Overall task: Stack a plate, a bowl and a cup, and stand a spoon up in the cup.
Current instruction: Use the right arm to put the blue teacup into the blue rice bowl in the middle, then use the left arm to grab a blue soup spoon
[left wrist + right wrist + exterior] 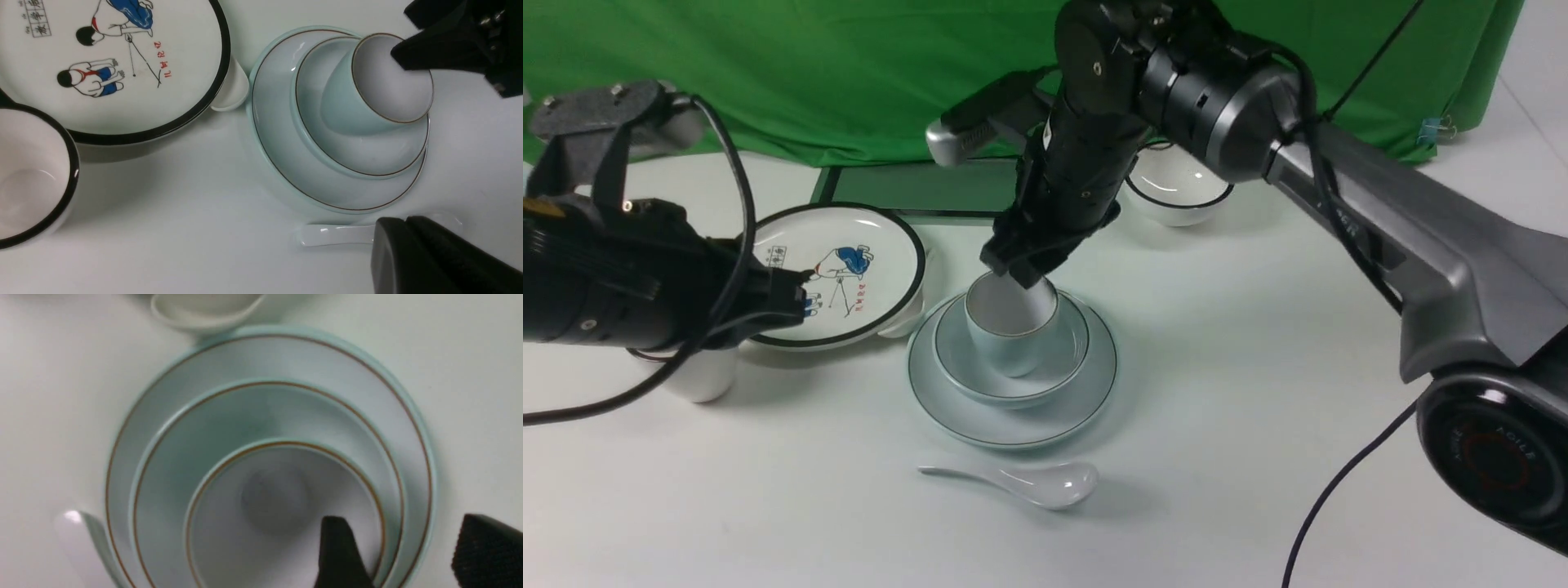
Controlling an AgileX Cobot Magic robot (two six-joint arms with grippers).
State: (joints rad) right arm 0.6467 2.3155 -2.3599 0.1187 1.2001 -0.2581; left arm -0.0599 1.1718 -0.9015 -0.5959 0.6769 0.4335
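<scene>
1. The white ceramic spoon lies on the white table, nearest of all and just in front of the plate without touching it. Its long axis runs left to right: the handle points left, the bowl end is at the right, hollow side up.
2. Behind it, the pale blue plate holds the shallow blue bowl, and the small blue cup stands mouth-up inside the bowl.
3. The right gripper is above the cup's far rim. Its jaws are parted: 1 finger is over the cup's mouth, the other outside, not squeezing the wall.
4. At the left, the left gripper hovers over a cartoon plate. It is shut.
5. A dark-rimmed white cup stands beneath the left arm.
6. Farthest back, a black-rimmed white bowl sits before the green cloth.
</scene>
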